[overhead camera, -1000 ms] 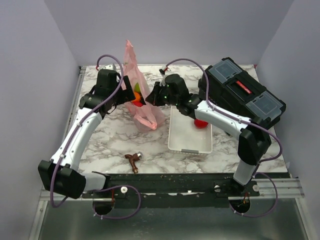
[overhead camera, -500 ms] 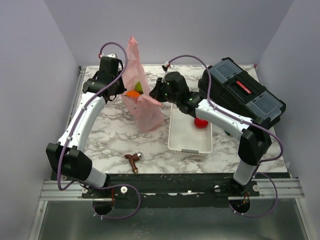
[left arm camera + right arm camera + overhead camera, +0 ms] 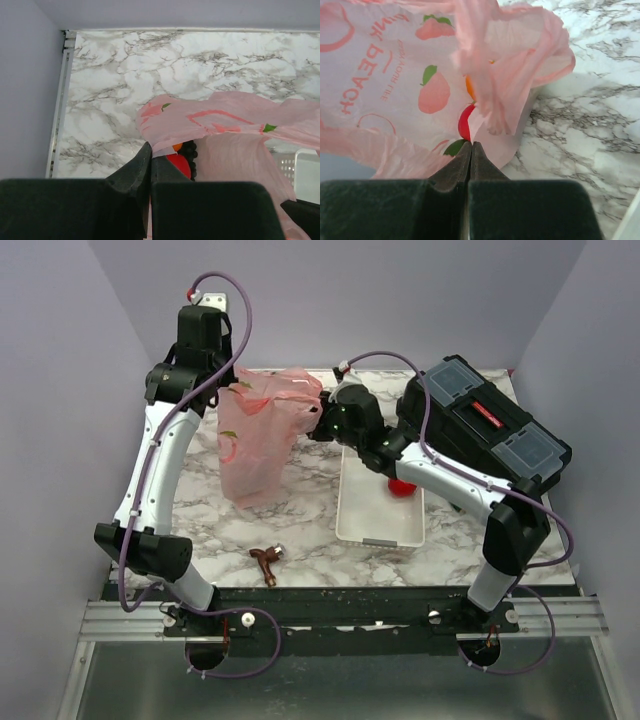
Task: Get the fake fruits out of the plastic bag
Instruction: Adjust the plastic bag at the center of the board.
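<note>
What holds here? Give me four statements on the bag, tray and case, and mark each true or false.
1. The left fingers and the right fingers are both shut on the plastic bag. True.
2. The white tray holds nothing. False: a red fruit lies in it, partly behind the right arm.
3. Fruit is inside the bag. True: a red apple and black grapes show at its mouth in the left wrist view.
4. The black case stands left of the bag. False: it stands to the right, beyond the tray.
</note>
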{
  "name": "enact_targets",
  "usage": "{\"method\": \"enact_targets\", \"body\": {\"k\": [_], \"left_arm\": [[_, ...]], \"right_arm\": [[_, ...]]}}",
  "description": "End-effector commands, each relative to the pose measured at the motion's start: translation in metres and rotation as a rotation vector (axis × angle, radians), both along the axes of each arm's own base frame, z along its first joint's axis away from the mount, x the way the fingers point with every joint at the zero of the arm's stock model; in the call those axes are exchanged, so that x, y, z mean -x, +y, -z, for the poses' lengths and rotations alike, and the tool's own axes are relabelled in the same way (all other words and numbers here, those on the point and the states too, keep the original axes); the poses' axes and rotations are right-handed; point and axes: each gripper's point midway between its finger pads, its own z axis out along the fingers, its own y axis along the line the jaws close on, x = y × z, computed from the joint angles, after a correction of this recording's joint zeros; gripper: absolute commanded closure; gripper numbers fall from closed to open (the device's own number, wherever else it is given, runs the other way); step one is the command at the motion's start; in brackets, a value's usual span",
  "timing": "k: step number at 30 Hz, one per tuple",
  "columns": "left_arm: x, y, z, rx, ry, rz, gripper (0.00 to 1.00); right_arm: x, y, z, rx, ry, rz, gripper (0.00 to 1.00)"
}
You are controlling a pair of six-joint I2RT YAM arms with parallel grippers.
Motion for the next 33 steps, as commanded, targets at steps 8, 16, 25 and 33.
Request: {"method": "enact_targets", "body": {"k": [8, 16, 25, 33], "left_arm": [[0.048, -0.053, 0.077, 0.121, 0.180, 0.315, 1.00], [0.080, -0.066, 0.064, 0.171, 0.077, 0.403, 1.00], [0.096, -0.064, 0.058, 0.176, 0.001, 0.422, 1.00], [0.102, -0.068, 0.062, 0.224, -0.048, 0.434, 1.00]], "right_arm": [[0.052, -0.041, 0.072, 0.005, 0.149, 0.062, 0.99], [0.094, -0.071, 0.110, 0.102, 0.204, 0.023, 0.99], [0.084, -0.086, 0.050, 0.257, 0.000, -0.024, 0.36], [0.099, -0.069, -0.030, 0.097, -0.165, -0.152, 0.12]]}}
